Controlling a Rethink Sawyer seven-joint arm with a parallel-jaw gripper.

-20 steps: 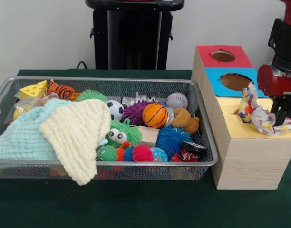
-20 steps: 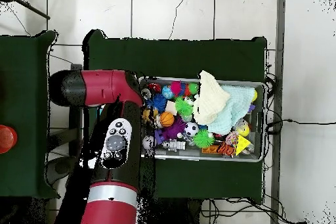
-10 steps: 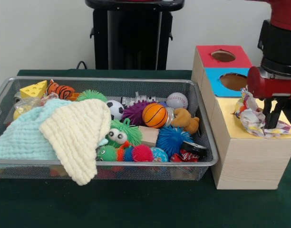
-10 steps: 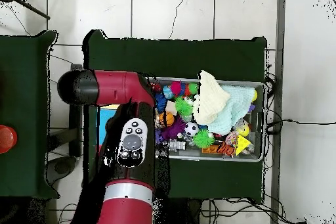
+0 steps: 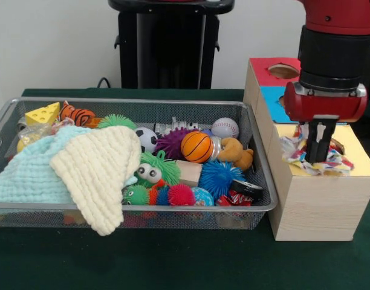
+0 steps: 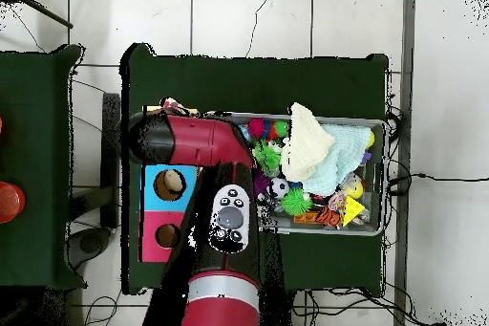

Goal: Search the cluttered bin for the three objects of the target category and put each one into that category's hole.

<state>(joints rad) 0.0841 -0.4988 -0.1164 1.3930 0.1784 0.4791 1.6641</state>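
Note:
A crumpled multicoloured patterned cloth (image 5: 294,151) lies bunched on top of the yellow box (image 5: 361,164), spreading to both sides of my gripper (image 5: 318,148). The gripper points straight down into the cloth, its fingers close together and shut on it. In the overhead view the red arm (image 6: 205,141) covers the yellow box, and only a scrap of the cloth (image 6: 174,107) shows beside it. In the wire bin (image 5: 257,158) a cream knitted cloth (image 5: 97,169) overlaps a mint cloth (image 5: 25,175) at the left.
Behind the yellow box stand the blue box (image 5: 272,107) and the red box (image 5: 262,67), each with a round hole on top. The bin also holds spiky balls, a basketball (image 5: 197,147), a baseball (image 5: 225,127), a soccer ball (image 5: 147,139) and a cheese wedge (image 5: 43,113).
The arm has swung left with the patterned cloth, from the yellow box's right edge to over its middle. The cloth now rests bunched on the box top. The bin is unchanged.

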